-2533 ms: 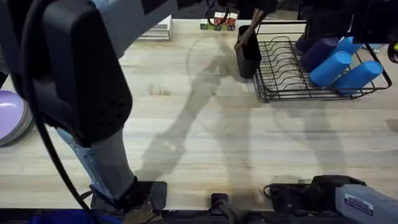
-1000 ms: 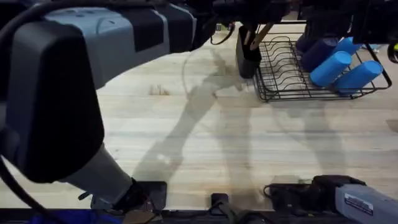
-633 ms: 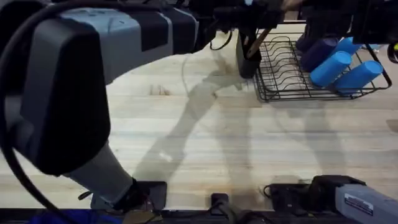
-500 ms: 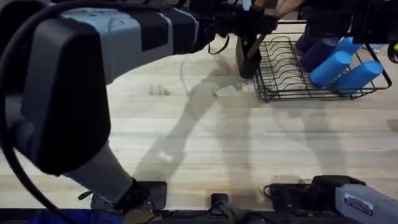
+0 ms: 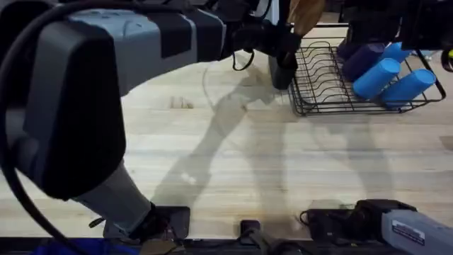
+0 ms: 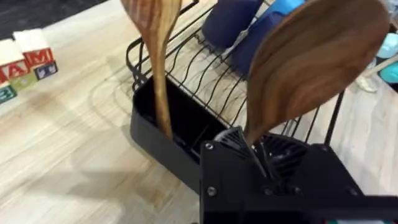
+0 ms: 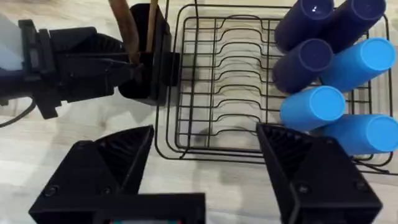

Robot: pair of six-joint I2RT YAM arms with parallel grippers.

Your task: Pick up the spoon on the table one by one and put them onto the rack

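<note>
Spoon point(image 6: 311, 68) clamped in the left gripper point(image 6: 255, 146), bowl end up, handle pinched between the black fingers, held just above the utensil caddy point(image 6: 168, 140) at the left end of the dish rack point(image 5: 333, 88). Second wooden spoon point(image 6: 152, 37) already stands in the caddy, handle down, leaning toward the caddy's near wall; it sits right beside the held one.

Left arm point(image 5: 106, 85) stretches from the table's point(image 5: 248, 163) near-left edge diagonally to the far side, big and dark under the overhead camera, covering much of the left half of the table.

Rack sits toward the far-right corner. Its right end is loaded with cups lying on their sides: light blue ones point(image 7: 367, 62) and dark navy ones point(image 7: 311, 18). Wire slots between caddy and cups are open.

Right gripper point(image 7: 205, 162) is spread wide, holding nothing, hovering above the rack, well apart from the caddy.

Lettered toy blocks point(image 6: 25, 68) lie on the table near the caddy, on its side away from the cups. Purple plates point(image 5: 14, 134) at the left edge.
</note>
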